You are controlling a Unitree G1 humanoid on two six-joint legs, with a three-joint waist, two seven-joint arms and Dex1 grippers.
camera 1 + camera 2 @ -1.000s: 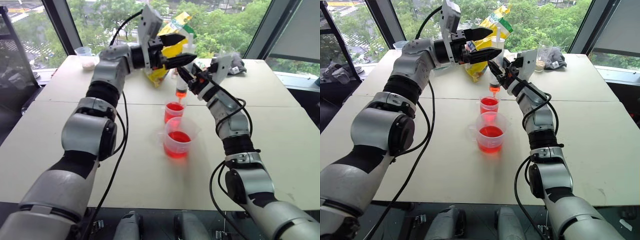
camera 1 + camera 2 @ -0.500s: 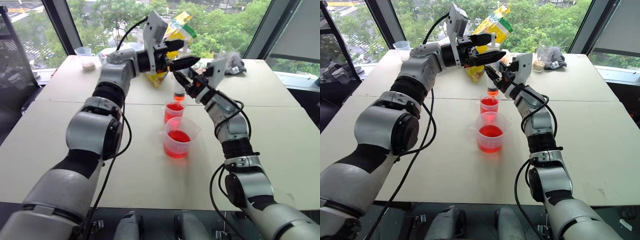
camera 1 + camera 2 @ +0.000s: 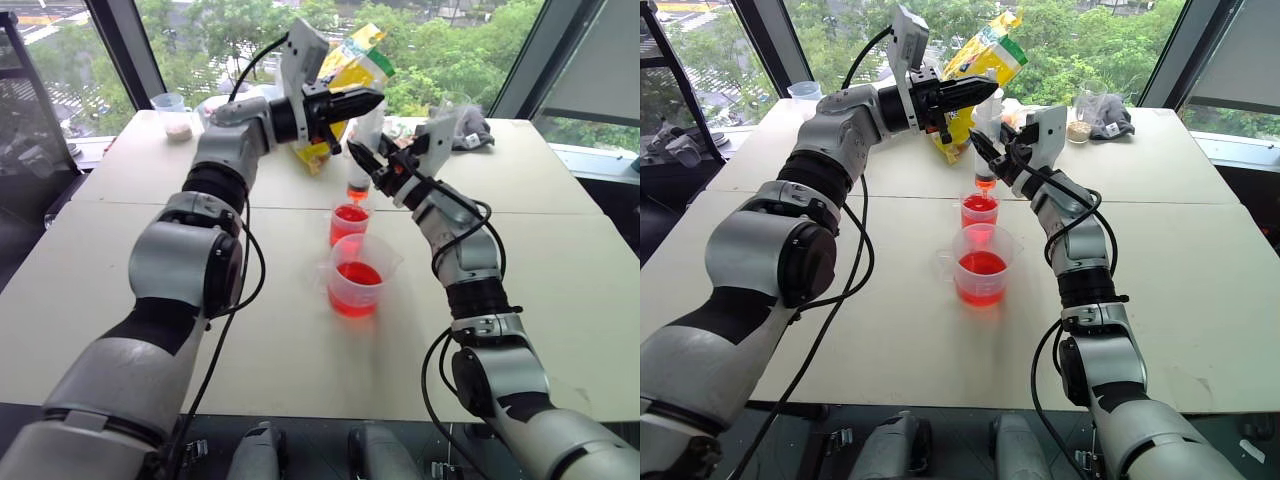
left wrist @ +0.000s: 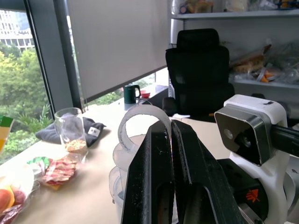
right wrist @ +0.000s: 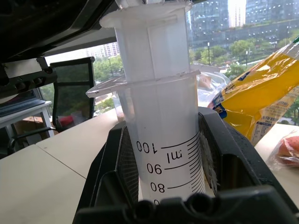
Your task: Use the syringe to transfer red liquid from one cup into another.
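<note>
The syringe point(image 5: 163, 130) stands upright in my right gripper point(image 3: 992, 148), which is shut on its barrel. Its orange tip hangs just above the narrow cup point(image 3: 347, 222), which holds red liquid point(image 3: 979, 204). The barrel looks empty around its upper marks, and the plunger is pushed nearly all the way in. My left gripper point(image 4: 171, 126) points across the top of the syringe, shut on the plunger's ring point(image 4: 140, 116). The spouted beaker point(image 3: 357, 280) stands just in front of the narrow cup, about a third full of red liquid.
A yellow snack bag point(image 3: 365, 60) stands behind the syringe. At the back right of the table point(image 3: 150, 260) are a glass with beige stuff point(image 3: 1087, 105) and a dark cloth point(image 3: 1118, 115). Another small cup point(image 3: 172, 113) stands at the far left corner.
My left gripper's fingers, wide open a second ago, have closed at the plunger's top. The right gripper and the syringe have stayed over the narrow cup.
</note>
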